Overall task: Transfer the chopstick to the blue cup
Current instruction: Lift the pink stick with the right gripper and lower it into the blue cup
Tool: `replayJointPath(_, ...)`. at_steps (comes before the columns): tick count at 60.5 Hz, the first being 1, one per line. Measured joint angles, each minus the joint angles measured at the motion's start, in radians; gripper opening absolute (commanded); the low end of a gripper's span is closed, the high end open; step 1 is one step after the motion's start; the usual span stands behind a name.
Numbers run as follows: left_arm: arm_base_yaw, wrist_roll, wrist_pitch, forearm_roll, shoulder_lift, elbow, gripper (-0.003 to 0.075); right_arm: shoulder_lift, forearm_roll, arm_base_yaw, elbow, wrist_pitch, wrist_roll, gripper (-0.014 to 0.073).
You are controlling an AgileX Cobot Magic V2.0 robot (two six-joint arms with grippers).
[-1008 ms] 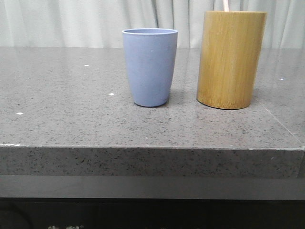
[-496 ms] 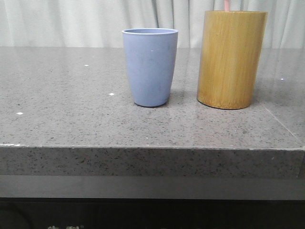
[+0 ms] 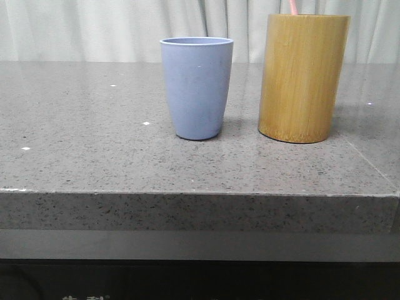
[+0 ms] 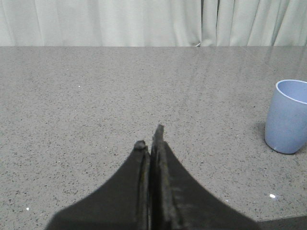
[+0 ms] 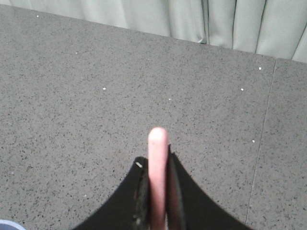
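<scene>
The blue cup [image 3: 197,87] stands upright on the grey stone counter [image 3: 94,137], left of a taller tan bamboo holder [image 3: 304,78]. A short pink chopstick [image 3: 292,6] end shows above the holder's rim at the top edge of the front view. In the right wrist view my right gripper [image 5: 156,160] is shut on the pink chopstick [image 5: 158,143], whose rounded end sticks out past the fingertips, above the counter. In the left wrist view my left gripper [image 4: 149,136] is shut and empty over the counter, with the blue cup [image 4: 288,117] off to its side. Neither gripper shows in the front view.
White curtains [image 3: 94,28] hang behind the counter. The counter's front edge [image 3: 187,194] runs across the front view. A seam [image 5: 261,143] in the stone runs beside the right gripper. A sliver of the blue cup's rim [image 5: 5,224] shows in a corner of the right wrist view.
The chopstick end above the bamboo holder has shifted slightly to the left. The cup and the holder have not moved.
</scene>
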Motion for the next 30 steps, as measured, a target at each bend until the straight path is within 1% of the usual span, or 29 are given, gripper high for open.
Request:
replayJointPath(10,0.0,0.0,0.0,0.0,0.0,0.0,-0.0019,-0.08,0.0,0.0,0.0,-0.033,0.0,0.0001)
replayJointPath(19,0.0,0.0,0.0,0.0,0.0,0.0,-0.0019,-0.182,0.0,0.009,0.0,-0.122,0.0,0.0001)
replayJointPath(30,0.0,0.0,0.0,0.0,0.0,0.0,-0.0019,-0.242,0.0,0.077,-0.019,-0.215,0.0,0.0001)
